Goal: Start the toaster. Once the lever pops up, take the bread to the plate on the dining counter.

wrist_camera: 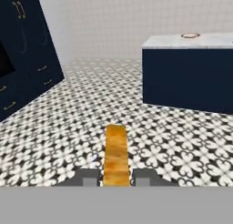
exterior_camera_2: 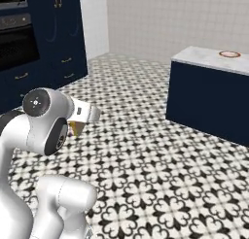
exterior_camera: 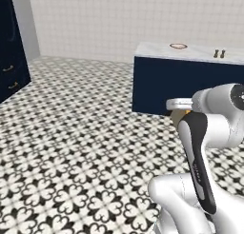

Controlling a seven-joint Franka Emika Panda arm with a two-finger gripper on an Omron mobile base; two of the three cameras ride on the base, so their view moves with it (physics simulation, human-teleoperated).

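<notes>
Carrying the bread toward the dining counter

The gripper point(wrist_camera: 116, 178) is pinching the bread point(wrist_camera: 116, 155) edge-on between narrow fingers, well apart from the plate point(exterior_camera: 178, 46) sitting near the dining counter's point(exterior_camera: 157, 51) far edge; base jolts are risking the slice slipping.

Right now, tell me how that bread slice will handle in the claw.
The bread juts straight out from the claw without sagging, so it is probably stiff. It is thin and small, likely light. Pinched at one end only, it might slip or crumble if squeezed harder.
</notes>
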